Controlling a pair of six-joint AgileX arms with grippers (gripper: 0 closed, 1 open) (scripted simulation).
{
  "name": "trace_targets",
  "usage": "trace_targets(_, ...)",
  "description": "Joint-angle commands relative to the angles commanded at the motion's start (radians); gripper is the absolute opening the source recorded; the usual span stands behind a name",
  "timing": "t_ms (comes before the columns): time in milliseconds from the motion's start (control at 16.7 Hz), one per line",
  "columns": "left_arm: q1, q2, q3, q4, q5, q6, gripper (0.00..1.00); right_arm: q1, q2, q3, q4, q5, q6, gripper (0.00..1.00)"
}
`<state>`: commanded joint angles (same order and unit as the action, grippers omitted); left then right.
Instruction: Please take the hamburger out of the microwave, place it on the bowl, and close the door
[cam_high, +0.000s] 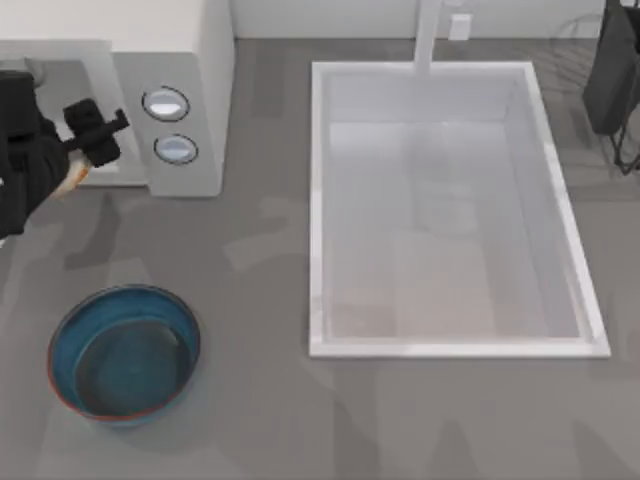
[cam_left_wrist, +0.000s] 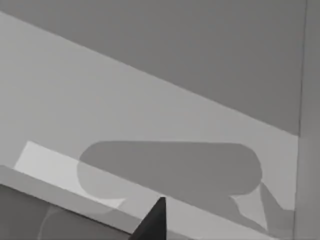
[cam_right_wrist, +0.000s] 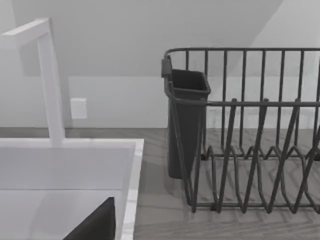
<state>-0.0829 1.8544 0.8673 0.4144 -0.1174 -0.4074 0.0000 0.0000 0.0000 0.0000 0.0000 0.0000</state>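
Note:
The white microwave (cam_high: 190, 60) stands at the table's back left, with two round knobs on its front panel. My left gripper (cam_high: 98, 130) is at the mouth of its grey cavity. The hamburger (cam_high: 73, 178), a small pale lump tinged orange, shows just below the gripper against the black arm; I cannot tell whether it is held. The left wrist view looks onto plain grey inner surfaces with a rounded shadow. The blue-teal bowl (cam_high: 125, 352) sits on the table in front of the microwave, apart from the gripper. The door is out of view.
A large white sink basin (cam_high: 565, 240) with a faucet (cam_high: 430, 35) fills the middle and right. My right arm (cam_high: 615, 70) is out of the top view, its wrist camera facing, at the back right, a dark wire dish rack (cam_right_wrist: 250, 150) with a cutlery cup (cam_right_wrist: 186, 120).

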Motion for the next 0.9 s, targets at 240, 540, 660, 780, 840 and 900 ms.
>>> trace_targets(240,-0.201,-0.005,0.052,-0.327,-0.244,-0.377,0.0,0.0,0.0,0.0,0.0,0.0,0.0,1.0)
trace_targets(540,-0.453,0.019,0.105,-0.764,-0.547,-0.881,0.0,0.0,0.0,0.0,0.0,0.0,0.0,1.0)
trace_targets(660,-0.543,0.041,0.115,-0.929,-0.653,-1.072,0.0,0.0,0.0,0.0,0.0,0.0,0.0,1.0)
trace_targets(780,-0.623,0.067,0.121,-1.082,-0.746,-1.248,0.0,0.0,0.0,0.0,0.0,0.0,0.0,1.0)
trace_targets(840,-0.659,0.081,0.122,-1.152,-0.787,-1.328,0.0,0.0,0.0,0.0,0.0,0.0,0.0,1.0)
trace_targets(900,-0.691,0.094,0.123,-1.216,-0.823,-1.401,0.0,0.0,0.0,0.0,0.0,0.0,0.0,1.0)
